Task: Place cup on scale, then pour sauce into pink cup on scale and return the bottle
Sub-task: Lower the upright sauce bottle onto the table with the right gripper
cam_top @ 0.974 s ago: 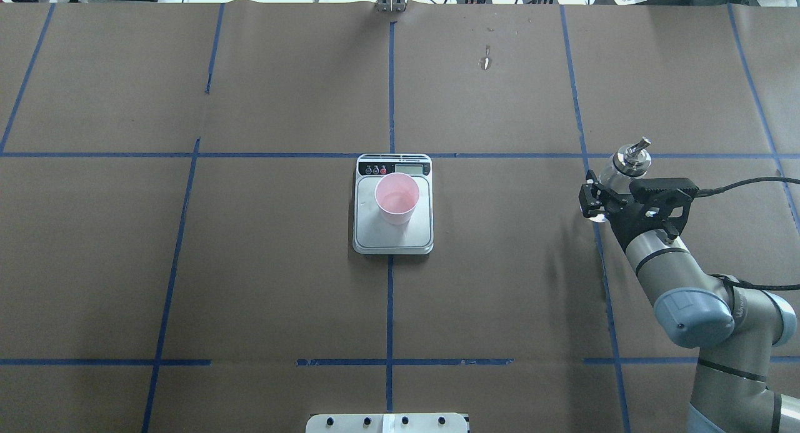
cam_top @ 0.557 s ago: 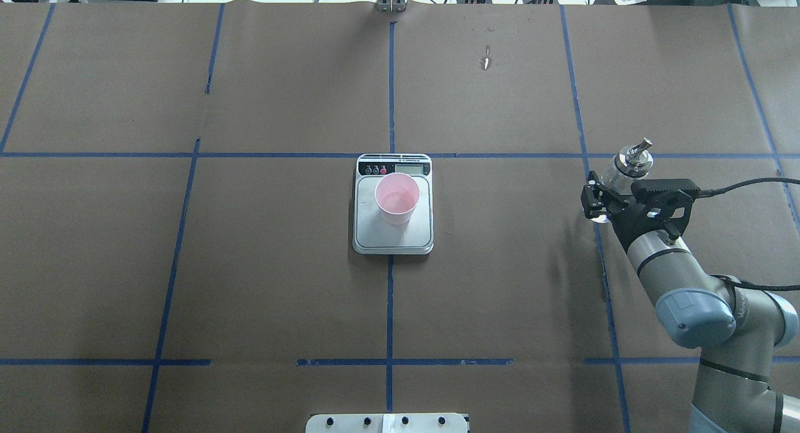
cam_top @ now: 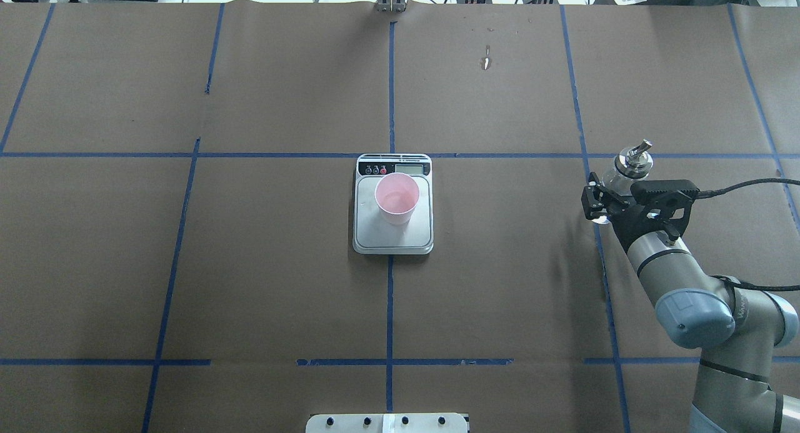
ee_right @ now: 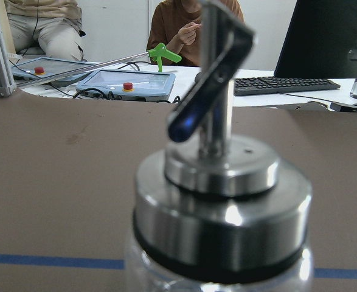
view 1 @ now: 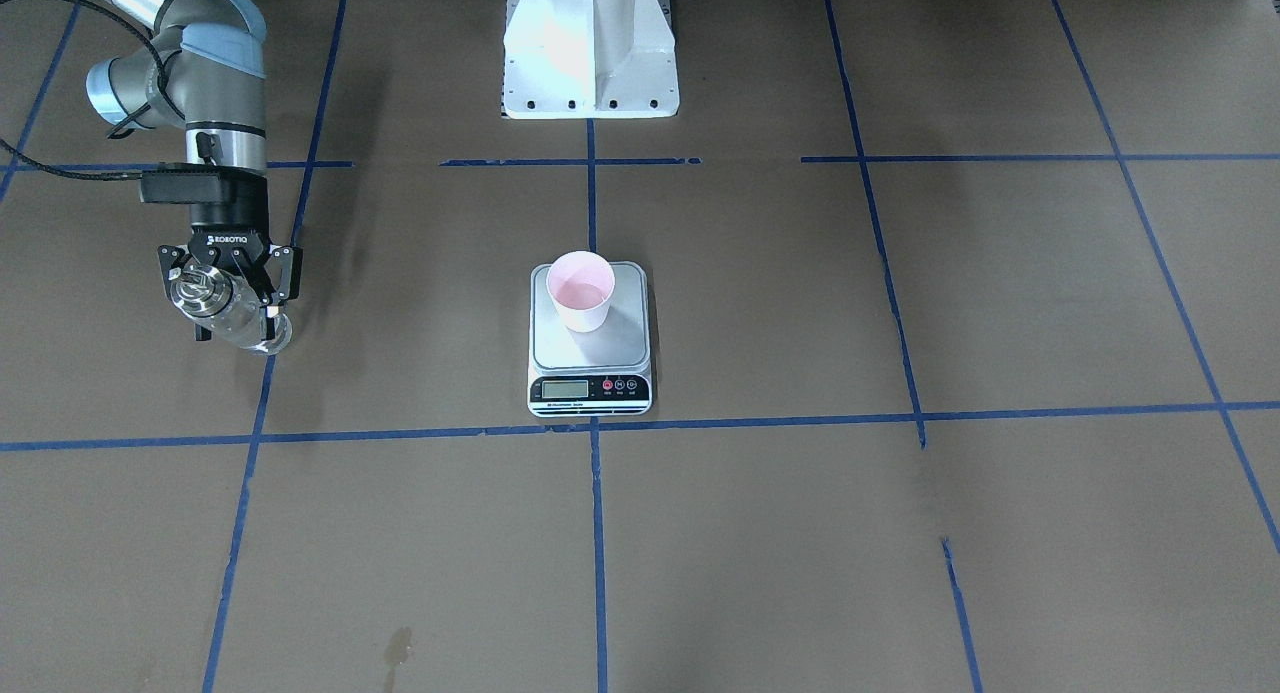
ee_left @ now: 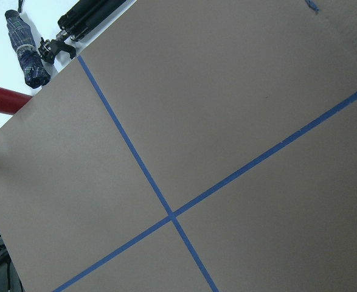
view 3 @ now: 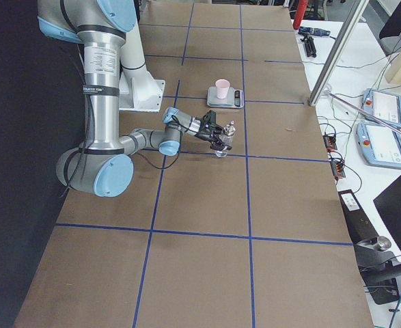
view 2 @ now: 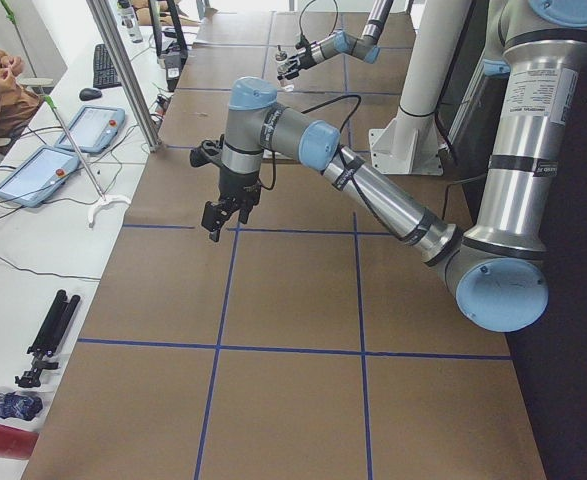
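Grasping bottle (cam_top: 632, 161), right pincer (view 1: 237, 323) clenched around glass; cup (cam_top: 396, 199) upright on scale (cam_top: 394, 236); left pincer (view 2: 216, 215): open, empty.

The white brand name "ROBOTIQ" stands on the black body of the right gripper (view 1: 235, 315), seen in the front-facing view. The scale (view 1: 590, 358) carries figures on its LCD display (view 1: 564, 388) and small print under its buttons, all too small to read.

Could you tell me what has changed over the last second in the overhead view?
The right gripper, still shut on the bottle, has eased it slightly down the overhead view, toward the robot or lower; which, I cannot tell. The cup and the scale have not moved.
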`<action>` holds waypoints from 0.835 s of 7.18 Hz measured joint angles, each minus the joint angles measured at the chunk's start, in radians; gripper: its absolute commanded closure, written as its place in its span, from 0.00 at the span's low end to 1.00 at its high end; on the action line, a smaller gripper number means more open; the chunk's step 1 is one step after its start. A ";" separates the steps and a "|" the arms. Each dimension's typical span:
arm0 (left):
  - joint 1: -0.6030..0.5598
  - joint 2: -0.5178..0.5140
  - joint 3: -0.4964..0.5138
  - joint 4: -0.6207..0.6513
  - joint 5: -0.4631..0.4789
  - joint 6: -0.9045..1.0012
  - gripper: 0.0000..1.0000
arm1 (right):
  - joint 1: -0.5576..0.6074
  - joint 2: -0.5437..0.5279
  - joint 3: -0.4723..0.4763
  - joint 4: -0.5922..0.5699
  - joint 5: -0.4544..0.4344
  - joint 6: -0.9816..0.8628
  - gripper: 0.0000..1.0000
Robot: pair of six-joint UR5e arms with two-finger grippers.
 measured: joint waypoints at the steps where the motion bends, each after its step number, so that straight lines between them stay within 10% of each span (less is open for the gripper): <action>1: 0.000 0.000 0.000 0.000 0.000 0.000 0.00 | 0.000 0.001 0.000 0.000 0.001 0.000 0.86; 2: 0.000 0.000 0.000 0.000 0.000 0.000 0.00 | -0.001 0.001 0.000 0.000 0.001 -0.001 0.73; 3: 0.000 0.000 0.000 0.000 0.000 0.000 0.00 | -0.001 0.002 0.000 0.000 0.002 -0.001 0.02; 6: 0.000 -0.001 0.000 0.000 0.000 0.000 0.00 | -0.001 0.006 0.001 -0.004 -0.002 -0.005 0.00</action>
